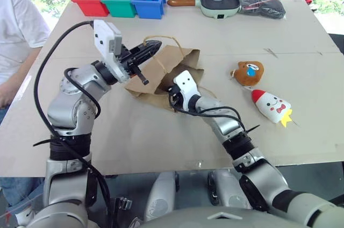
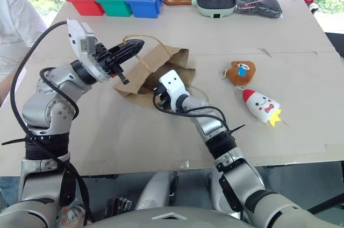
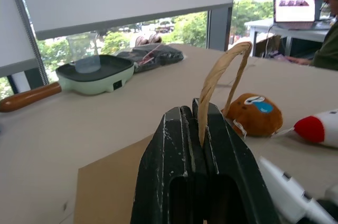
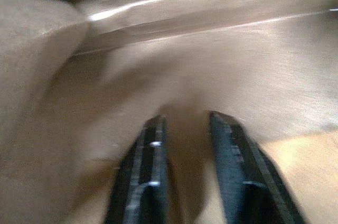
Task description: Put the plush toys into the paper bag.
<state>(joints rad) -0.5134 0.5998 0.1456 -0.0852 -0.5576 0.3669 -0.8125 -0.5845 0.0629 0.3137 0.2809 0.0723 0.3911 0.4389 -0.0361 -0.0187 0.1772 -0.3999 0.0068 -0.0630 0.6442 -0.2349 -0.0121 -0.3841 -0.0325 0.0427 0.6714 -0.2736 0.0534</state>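
Plush toys (image 1: 248, 72), two; bag (image 1: 161, 72), one

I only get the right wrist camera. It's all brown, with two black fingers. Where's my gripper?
Observer: The right gripper, fingers apart, is poked into the mouth of the paper bag.
Operator: Are the toys inside?
Observer: No. The orange-brown plush and the white cone plush lie on the table, to the robot's right of the bag.
Operator: What's the other hand doing?
Observer: The left gripper is shut on one bag handle, holding it up.
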